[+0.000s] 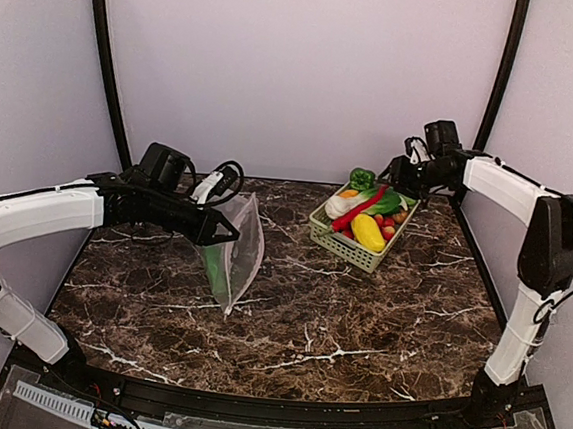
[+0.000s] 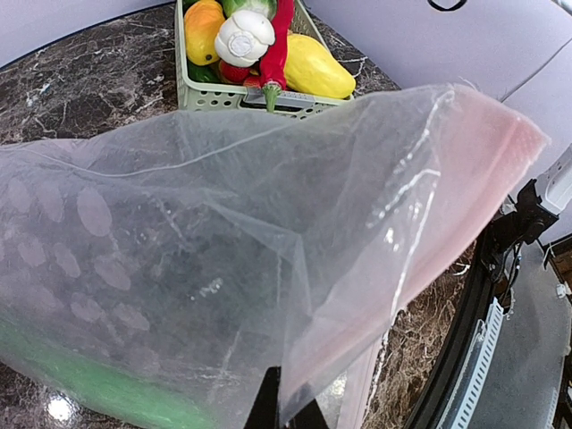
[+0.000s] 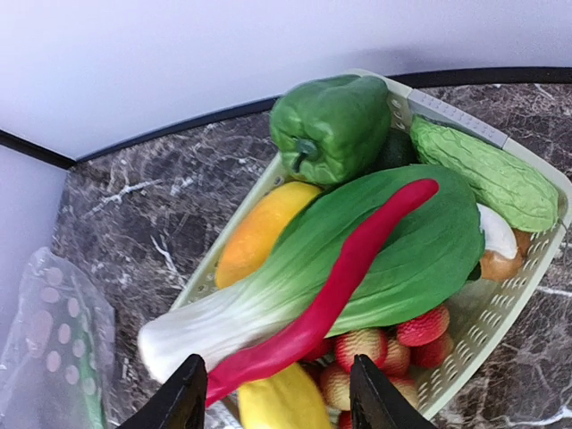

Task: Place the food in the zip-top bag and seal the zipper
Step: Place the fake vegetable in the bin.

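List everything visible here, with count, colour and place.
zip-top bag: one, clear with pale dots, left of table
green item: one, inside the bag
basket: one, pale green, far right
green pepper: one, basket's far end
bok choy: one, white-green, across the basket
red chili: one, on the bok choy
cucumber: one, bumpy green, basket rim
yellow-orange piece: one, beside the bok choy
yellow piece: one, basket's near end
red cluster: one, under the bok choy
table: one, dark marble
left arm: white, jaws shut on the bag
right arm: white, jaws open over the basket
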